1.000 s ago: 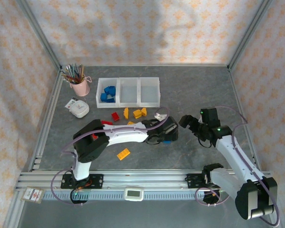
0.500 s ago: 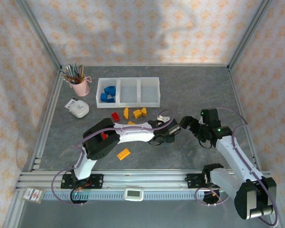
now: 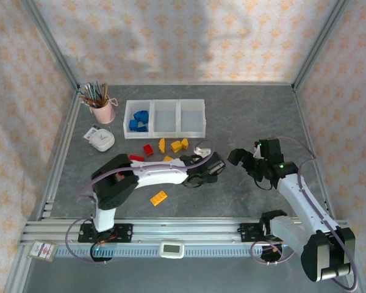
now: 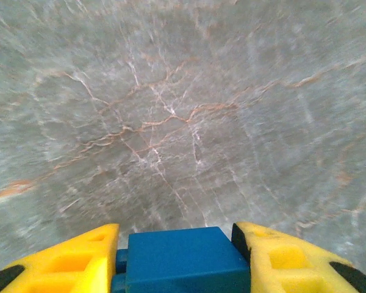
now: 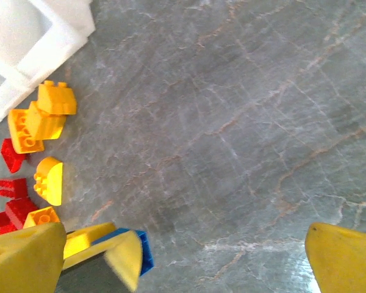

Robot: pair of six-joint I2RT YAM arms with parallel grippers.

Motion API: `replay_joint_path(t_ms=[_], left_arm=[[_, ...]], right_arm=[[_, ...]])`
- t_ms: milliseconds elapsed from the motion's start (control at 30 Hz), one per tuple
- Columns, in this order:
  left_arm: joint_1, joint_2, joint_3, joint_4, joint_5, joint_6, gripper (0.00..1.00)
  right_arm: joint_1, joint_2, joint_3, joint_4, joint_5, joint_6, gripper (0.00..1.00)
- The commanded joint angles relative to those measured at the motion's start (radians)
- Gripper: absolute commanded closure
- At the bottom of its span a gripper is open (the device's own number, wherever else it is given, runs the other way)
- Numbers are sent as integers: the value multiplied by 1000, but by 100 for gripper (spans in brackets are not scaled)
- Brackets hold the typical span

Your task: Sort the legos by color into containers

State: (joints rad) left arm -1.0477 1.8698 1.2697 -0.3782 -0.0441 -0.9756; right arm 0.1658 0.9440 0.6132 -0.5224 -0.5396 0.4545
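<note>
My left gripper is shut on a blue lego, held a little above the grey table; from above that gripper sits mid-table. The same blue lego pokes out between its yellow fingers in the right wrist view. My right gripper hangs open just to the right of it, with nothing between its fingers. The containers stand at the back, with blue legos in the left bin. Loose yellow legos and red legos lie in front of the bins, and a flat yellow one lies nearer me.
A pink cup of pencils and a white tape-like device stand left of the bins. A small white piece is part of the left gripper's mount. Metal frame rails border the table on all sides.
My left gripper has closed on the blue lego and shifted slightly left. The right arm has hardly moved.
</note>
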Motion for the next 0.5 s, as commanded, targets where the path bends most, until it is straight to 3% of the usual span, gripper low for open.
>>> replay_joint_path(t_ms=[0,233,467], left_arm=[[6,-123,-41,0,-77,-36,65],[131,-336,-126,-89,-186,-2,66],[429,-454,-144,-114,-233,175,67]], right_arm=[[42,18,60,36,-40,-25,0],[269,150,153,142,7,17,0],[448,356,301,306,51,43,0]])
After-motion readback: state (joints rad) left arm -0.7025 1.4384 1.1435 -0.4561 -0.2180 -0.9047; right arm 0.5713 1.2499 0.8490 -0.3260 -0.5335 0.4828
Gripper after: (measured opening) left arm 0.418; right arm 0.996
